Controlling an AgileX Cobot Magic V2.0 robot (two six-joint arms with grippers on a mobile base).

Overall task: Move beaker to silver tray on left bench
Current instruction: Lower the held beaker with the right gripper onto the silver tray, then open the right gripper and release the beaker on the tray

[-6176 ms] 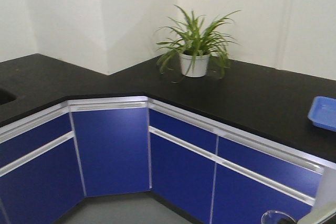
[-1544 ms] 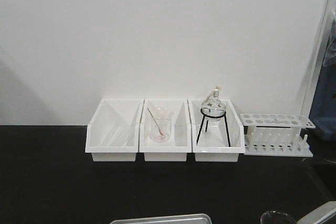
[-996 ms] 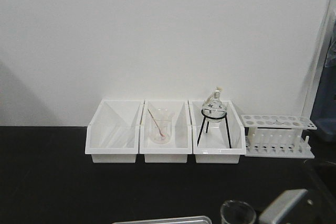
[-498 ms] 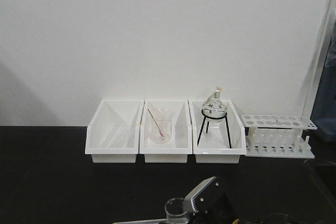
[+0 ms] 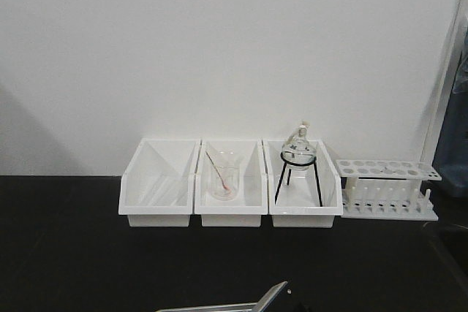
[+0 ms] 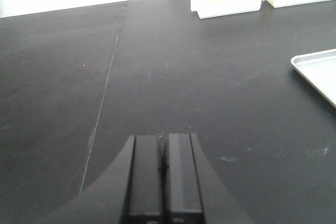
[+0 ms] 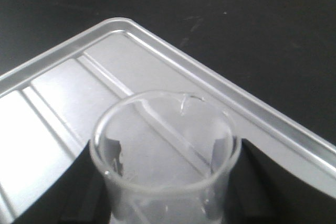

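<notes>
With the beaker (image 7: 165, 153) between my right gripper's (image 7: 167, 182) fingers at the silver tray (image 7: 63, 103), inside its corner rim, I am now releasing it; my left gripper (image 6: 163, 174) sits closed, idle.

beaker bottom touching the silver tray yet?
Cannot tell. The right wrist view shows the beaker between the right gripper fingers, with the silver tray behind it, but its base is out of frame.
</notes>
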